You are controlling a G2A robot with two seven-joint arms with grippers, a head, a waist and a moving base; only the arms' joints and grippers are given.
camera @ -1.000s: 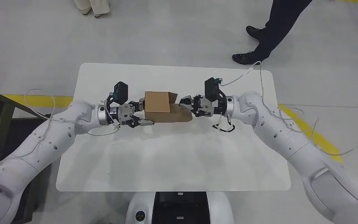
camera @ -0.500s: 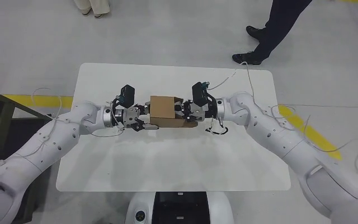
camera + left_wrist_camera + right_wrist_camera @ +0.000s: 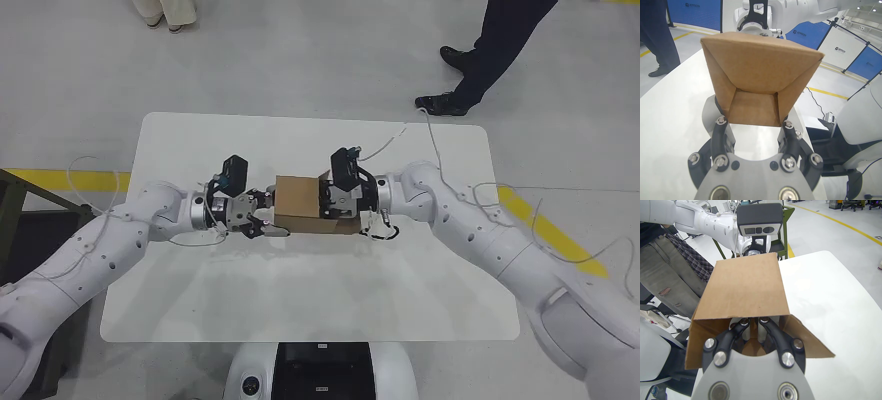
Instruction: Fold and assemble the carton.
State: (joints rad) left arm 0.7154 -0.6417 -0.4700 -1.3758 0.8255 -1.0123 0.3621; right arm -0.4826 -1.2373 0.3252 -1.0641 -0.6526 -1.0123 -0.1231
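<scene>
My left gripper point(image 3: 754, 122) has a grip, a finger outside each side wall of the carton point(image 3: 761, 64) just ahead; my right gripper point(image 3: 753, 322) sits inside its far open end, fingers nearly together. It looks light, thin and easily buckled, so I'd hold near creases.

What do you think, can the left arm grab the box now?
It already has it: the left gripper is closed, with a finger on either side of the carton and its side walls in between.
</scene>
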